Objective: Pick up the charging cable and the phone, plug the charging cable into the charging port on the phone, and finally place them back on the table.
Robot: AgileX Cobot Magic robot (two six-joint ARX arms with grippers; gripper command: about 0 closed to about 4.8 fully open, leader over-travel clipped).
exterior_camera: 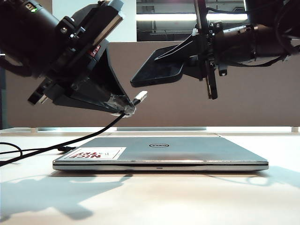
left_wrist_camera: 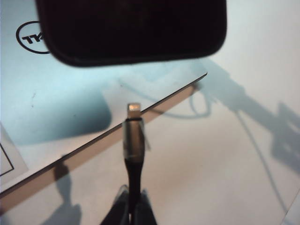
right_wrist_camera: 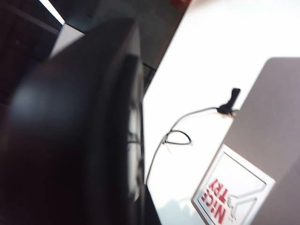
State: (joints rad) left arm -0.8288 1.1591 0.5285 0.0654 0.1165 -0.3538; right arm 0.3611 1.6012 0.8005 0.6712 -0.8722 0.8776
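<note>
- The phone point(exterior_camera: 157, 72) is plain black, hanging above the laptop point(exterior_camera: 187, 150).
- The charging cable point(exterior_camera: 89, 136) is black, and its plug point(exterior_camera: 140, 97) above the laptop is silvery-beige.
- The laptop is silver-grey, with a dark round logo point(exterior_camera: 158, 145) on its lid.
- The sticker point(exterior_camera: 96, 153) on the laptop's lid is white with red letters.
- The table point(exterior_camera: 150, 197) under the laptop is white.
- The partition panel point(exterior_camera: 262, 93) behind the laptop is grey-brown.
- The left gripper point(exterior_camera: 123, 107) and right gripper point(exterior_camera: 185, 58), both above the laptop, are black.
</note>
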